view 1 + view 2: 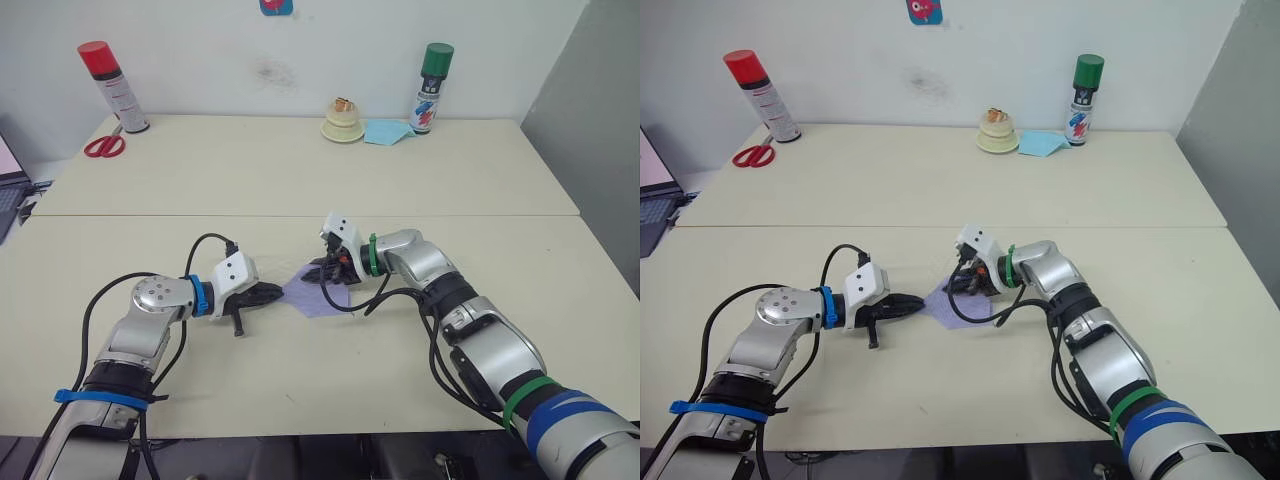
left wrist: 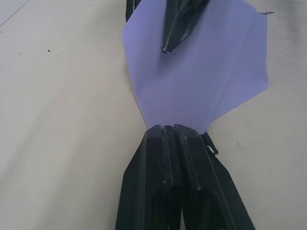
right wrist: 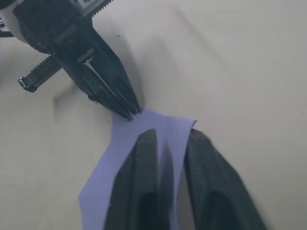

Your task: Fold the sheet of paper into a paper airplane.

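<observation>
Midway, I judge: the sheet of paper (image 1: 318, 296) has a pointed nose, wings unfolded; left gripper (image 2: 173, 128) clenched on its tip, right gripper (image 3: 169, 139) nearly closed, the paper between its fingers.

Cream table (image 1: 200, 380), a seam running across it between near half and far half. Far half: red-capped spray can (image 1: 113, 87) upright at the far left corner, red scissors (image 1: 104, 146) flat just beside it. Near the far middle a small cream lidded thing (image 1: 342, 122), maybe a dish, touching a light blue cloth (image 1: 386, 132). Green-capped can (image 1: 432, 87) upright just right of the cloth. Near half: purple paper (image 1: 318, 294) flat at the middle.
</observation>
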